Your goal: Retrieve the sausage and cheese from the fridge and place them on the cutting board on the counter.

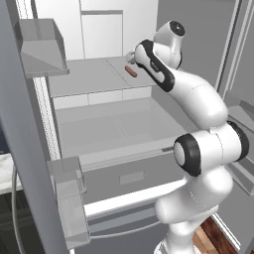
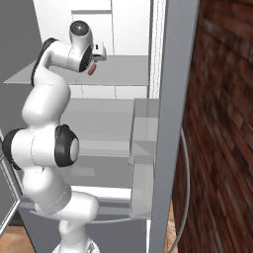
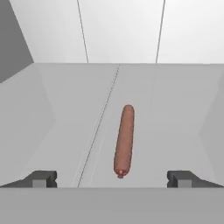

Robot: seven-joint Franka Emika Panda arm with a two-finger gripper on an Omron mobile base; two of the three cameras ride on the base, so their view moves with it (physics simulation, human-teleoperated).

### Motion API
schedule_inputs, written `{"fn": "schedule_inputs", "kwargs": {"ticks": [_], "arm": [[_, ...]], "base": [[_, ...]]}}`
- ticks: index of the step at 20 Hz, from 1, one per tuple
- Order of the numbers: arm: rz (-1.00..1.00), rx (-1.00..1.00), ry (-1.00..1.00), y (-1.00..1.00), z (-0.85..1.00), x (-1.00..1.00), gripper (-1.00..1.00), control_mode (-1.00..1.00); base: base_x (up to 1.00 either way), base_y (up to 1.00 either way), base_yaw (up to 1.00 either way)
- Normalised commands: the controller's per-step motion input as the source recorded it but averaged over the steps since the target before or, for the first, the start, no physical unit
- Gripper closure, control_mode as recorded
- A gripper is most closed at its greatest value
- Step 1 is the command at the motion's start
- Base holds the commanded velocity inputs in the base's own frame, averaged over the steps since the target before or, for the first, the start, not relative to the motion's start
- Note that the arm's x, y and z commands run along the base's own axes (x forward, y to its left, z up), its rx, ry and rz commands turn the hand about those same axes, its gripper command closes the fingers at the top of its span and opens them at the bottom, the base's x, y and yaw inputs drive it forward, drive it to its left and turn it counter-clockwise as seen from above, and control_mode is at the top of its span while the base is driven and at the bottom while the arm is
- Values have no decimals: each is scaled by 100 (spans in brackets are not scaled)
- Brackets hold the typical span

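Hand view: sausage lies between wide-open end effector fingertips

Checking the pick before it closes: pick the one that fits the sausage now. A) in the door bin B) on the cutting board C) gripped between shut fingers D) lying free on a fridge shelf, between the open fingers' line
D: the sausage lies flat on the grey shelf of the fridge, ahead of the gripper, whose fingertips stand wide apart and touch nothing.
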Motion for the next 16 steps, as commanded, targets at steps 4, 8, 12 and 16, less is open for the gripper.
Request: {"fn": "schedule_inputs", "kwargs": {"ticks": [4, 8, 12, 16], "arm": [[0, -2, 0, 12, -18, 53, -100, -100], [0, -3, 0, 11, -22, 52, -100, -100], [0, -3, 1, 6, -26, 44, -100, -100], [0, -1, 4, 0, -9, 45, -100, -100]], "base": [[0, 0, 0], [0, 0, 0], [0, 0, 0], [0, 0, 0]]}}
